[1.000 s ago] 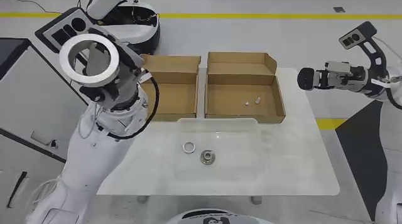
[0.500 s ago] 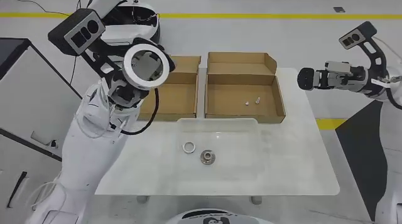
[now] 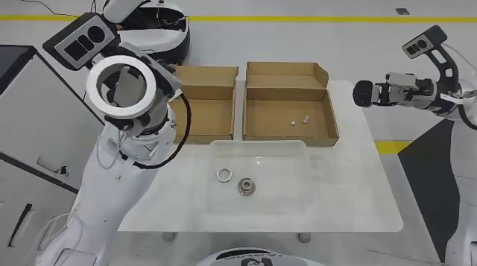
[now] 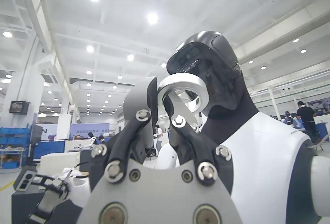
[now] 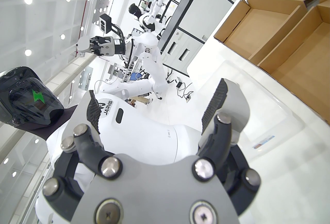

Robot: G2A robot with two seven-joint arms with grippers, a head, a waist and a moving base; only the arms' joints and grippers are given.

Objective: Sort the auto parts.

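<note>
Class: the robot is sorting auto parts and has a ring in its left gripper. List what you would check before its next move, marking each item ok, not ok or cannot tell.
1. Ring secure in left gripper: ok, fingers shut on it.
2. Right gripper free: ok, open, beside the table.
3. Left box floor bare: cannot tell, an arm hides part of it.
4. Right box in use: ok, two small parts inside.
5. Tray emptied: not ok, a washer and a flanged part lie in it.
</note>
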